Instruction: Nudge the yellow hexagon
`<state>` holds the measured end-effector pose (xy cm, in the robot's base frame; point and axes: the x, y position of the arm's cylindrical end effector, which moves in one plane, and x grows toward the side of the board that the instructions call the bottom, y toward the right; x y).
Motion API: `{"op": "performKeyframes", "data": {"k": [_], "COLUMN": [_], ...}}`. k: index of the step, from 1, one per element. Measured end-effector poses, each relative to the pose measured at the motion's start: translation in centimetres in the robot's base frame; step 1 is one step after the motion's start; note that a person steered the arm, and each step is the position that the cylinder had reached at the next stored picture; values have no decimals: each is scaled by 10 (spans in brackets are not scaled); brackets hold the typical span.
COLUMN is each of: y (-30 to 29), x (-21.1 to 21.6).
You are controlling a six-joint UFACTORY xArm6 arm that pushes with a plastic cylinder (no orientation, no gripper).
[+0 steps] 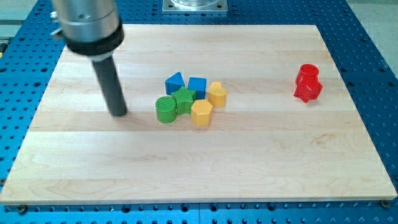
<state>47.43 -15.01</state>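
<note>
The yellow hexagon (201, 112) lies near the board's middle, at the lower right of a tight cluster. Touching it are a green star (184, 99) to its upper left and a yellow heart (217, 93) to its upper right. A green cylinder (166, 109) sits at the cluster's left; a blue triangle (175, 83) and a blue cube (197, 86) sit at its top. My tip (119, 113) rests on the board left of the cluster, about a block's width and a half from the green cylinder, well apart from the yellow hexagon.
Two red blocks (307, 83) stand touching at the view's right, one behind the other. The wooden board (199, 168) lies on a blue perforated table. A metal mount shows at the view's top centre.
</note>
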Motion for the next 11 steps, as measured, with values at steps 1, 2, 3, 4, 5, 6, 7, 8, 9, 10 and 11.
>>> {"op": "performKeyframes", "data": {"k": [1,2,3,4,5,6,7,8,9,10,11], "y": [77,104,135,219,204,205,205,200,188,249,381], "x": [14,3,52,60,44,23,18,14,8,14,-20]}}
